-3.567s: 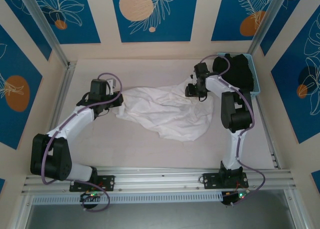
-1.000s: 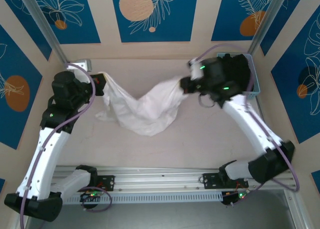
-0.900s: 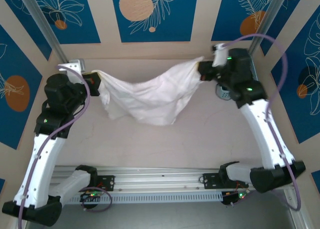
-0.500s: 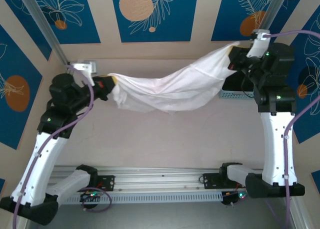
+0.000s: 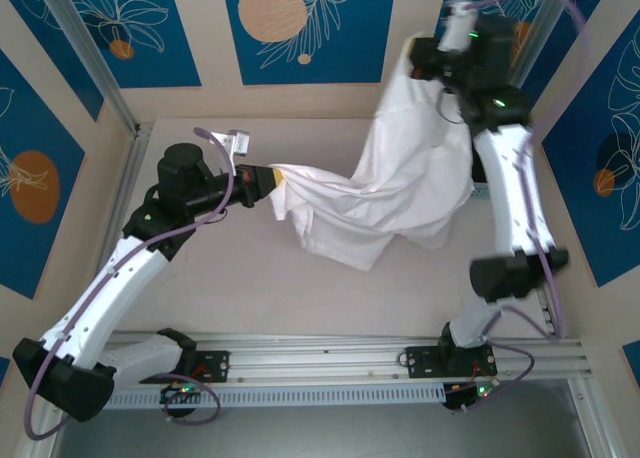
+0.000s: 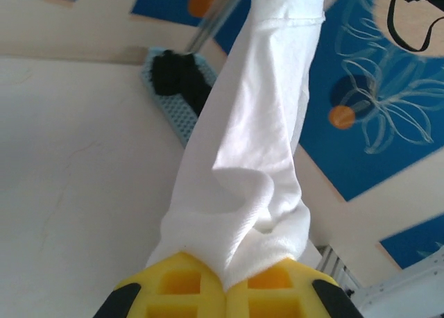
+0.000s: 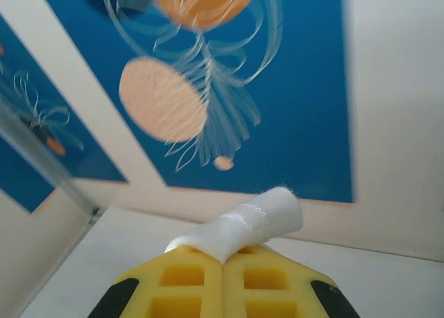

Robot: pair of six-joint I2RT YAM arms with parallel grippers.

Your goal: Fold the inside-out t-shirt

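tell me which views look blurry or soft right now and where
Top external: evenly lit and mostly crisp, with slight smear at the high right gripper and the top of the t-shirt. Left wrist: the cloth weave is sharp, the wall behind it soft. Right wrist: the wall's blue print is blurred, the pinched hem and yellow fingers sharper.

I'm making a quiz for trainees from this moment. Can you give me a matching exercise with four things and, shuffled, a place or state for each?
Things:
1. left gripper
2. right gripper
3. t-shirt
4. black garment

Places or states:
A. in the blue basket
B. raised high, shut on cloth
C. white, hanging between both grippers
D. well above the table but lower than the other gripper, shut on cloth

Pairs: 1-D, 2-B, 3-C, 4-A
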